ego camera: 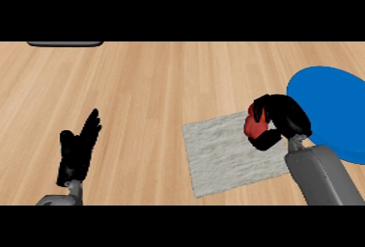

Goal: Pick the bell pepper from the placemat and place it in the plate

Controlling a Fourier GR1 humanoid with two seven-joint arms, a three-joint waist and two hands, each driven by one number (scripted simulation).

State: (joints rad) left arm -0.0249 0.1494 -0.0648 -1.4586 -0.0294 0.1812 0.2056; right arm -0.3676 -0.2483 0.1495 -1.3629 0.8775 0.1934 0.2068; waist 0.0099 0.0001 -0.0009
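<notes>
Head view of wooden counter (157, 82). R. hand (281, 120) sits at the right side, fingers and thumb curled round the red bell pepper (254, 126); much of the red shows to the left of the black fingers, the rest is hidden by the hand. Hand w/ pepper lies over the upper right corner of the pale grey placemat (224, 154), close to the left rim of the blue plate (335, 96). Whether the pepper touches the mat or is lifted off it cannot be told from this angle. Plate is partly cut off by the view's right edge and partly covered by the r. grey forearm (324, 176), which enters from the lower edge. Placemat is a rough-textured rectangle, slightly rotated, its right edge next to the plate. L. hand (77, 149) rests at lower left, open, fingers straight and pointing up, holding nothing, well apart from mat. Dark grey object (65, 44) at the top edge, upper left, mostly out of view; identity unclear.
</notes>
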